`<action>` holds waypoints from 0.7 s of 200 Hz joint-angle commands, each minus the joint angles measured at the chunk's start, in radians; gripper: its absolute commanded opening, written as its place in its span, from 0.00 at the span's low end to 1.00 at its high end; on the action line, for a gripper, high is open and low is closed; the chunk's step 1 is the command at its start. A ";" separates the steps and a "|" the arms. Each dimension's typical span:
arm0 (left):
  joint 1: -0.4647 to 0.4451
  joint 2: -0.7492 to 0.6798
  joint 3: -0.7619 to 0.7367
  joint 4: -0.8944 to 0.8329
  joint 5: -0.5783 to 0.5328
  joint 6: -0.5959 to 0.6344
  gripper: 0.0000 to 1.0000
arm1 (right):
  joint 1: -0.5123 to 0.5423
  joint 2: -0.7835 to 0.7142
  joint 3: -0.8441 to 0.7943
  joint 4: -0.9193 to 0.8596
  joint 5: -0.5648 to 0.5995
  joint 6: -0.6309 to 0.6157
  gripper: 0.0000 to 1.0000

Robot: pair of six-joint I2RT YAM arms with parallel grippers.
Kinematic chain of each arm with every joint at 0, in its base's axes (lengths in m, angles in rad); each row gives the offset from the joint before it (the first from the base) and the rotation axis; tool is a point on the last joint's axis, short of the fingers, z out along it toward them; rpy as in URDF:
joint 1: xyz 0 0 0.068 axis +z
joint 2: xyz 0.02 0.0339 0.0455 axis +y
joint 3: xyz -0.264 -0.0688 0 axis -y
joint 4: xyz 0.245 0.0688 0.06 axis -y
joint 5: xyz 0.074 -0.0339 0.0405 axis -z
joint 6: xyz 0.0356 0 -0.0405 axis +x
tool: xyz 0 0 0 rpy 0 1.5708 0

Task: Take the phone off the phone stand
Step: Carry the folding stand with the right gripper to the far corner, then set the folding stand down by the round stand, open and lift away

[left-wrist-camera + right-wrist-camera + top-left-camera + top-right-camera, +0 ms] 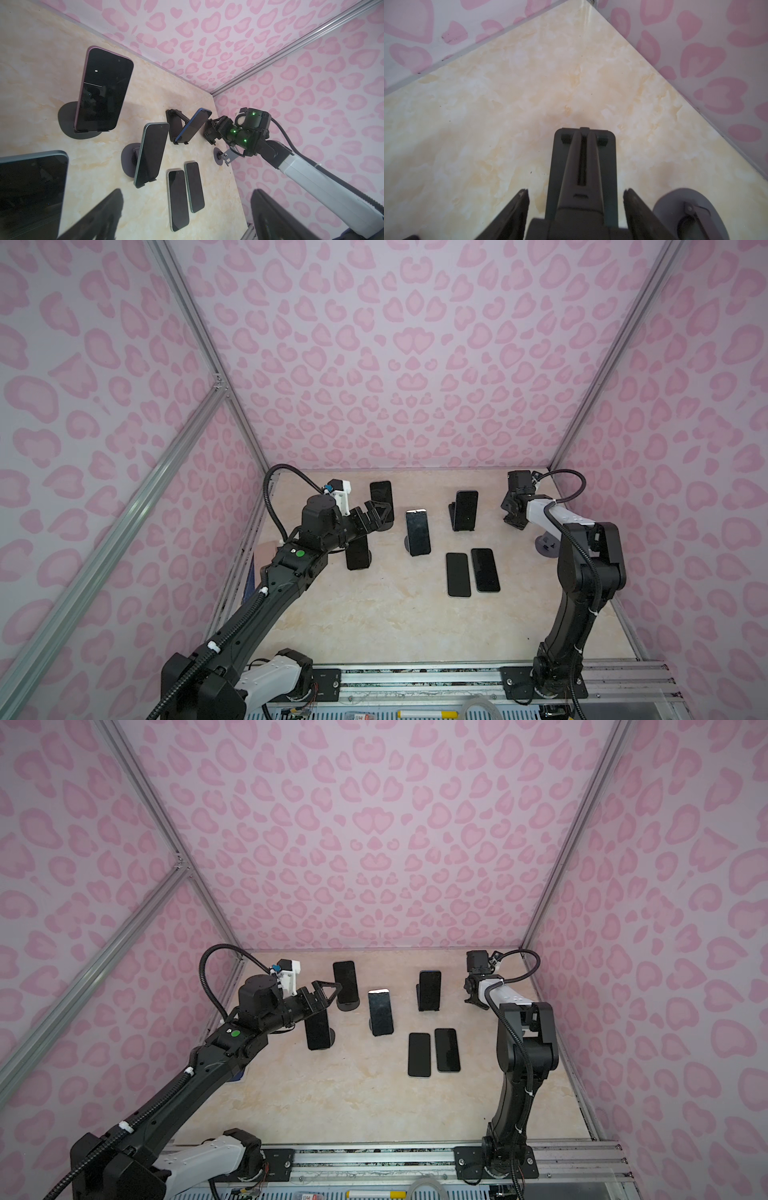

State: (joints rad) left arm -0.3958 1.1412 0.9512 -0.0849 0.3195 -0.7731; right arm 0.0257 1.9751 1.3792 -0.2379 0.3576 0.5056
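Spread wide, the left pincer [187,193] is held before the purple-edged phone [104,89] on its stand [66,118], likely to span it; the right pincer is partly open

The table [374,614] has a smooth, glossy top printed like cream marble, while the walls [415,344] around it look like matt printed sheet held in ribbed, brushed-metal frame rails [124,514]. All 6 phones [104,89] show glossy black glass that mirrors the scene, the one at the back left edged in a satin purplish rim, and their stands [66,120] look matt dark grey, metal or plastic I cannot tell. Both arms [257,605] are matt black with smooth white plastic shells and ribbed black cable hose [180,682].
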 commanded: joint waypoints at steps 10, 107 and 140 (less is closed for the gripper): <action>0.007 -0.004 0.011 -0.002 -0.022 0.050 0.99 | -0.028 0.035 0.030 -0.033 -0.031 0.019 0.59; 0.010 0.066 0.012 -0.006 -0.027 0.065 0.99 | -0.087 0.100 0.082 -0.198 -0.163 0.097 0.76; 0.013 0.086 0.022 -0.011 -0.013 0.065 0.99 | -0.083 0.051 0.077 -0.187 -0.177 0.084 0.87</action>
State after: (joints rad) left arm -0.3859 1.2194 0.9581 -0.1074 0.2913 -0.7219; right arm -0.0608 2.0544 1.4532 -0.3939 0.1833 0.5915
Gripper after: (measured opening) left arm 0.987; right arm 0.842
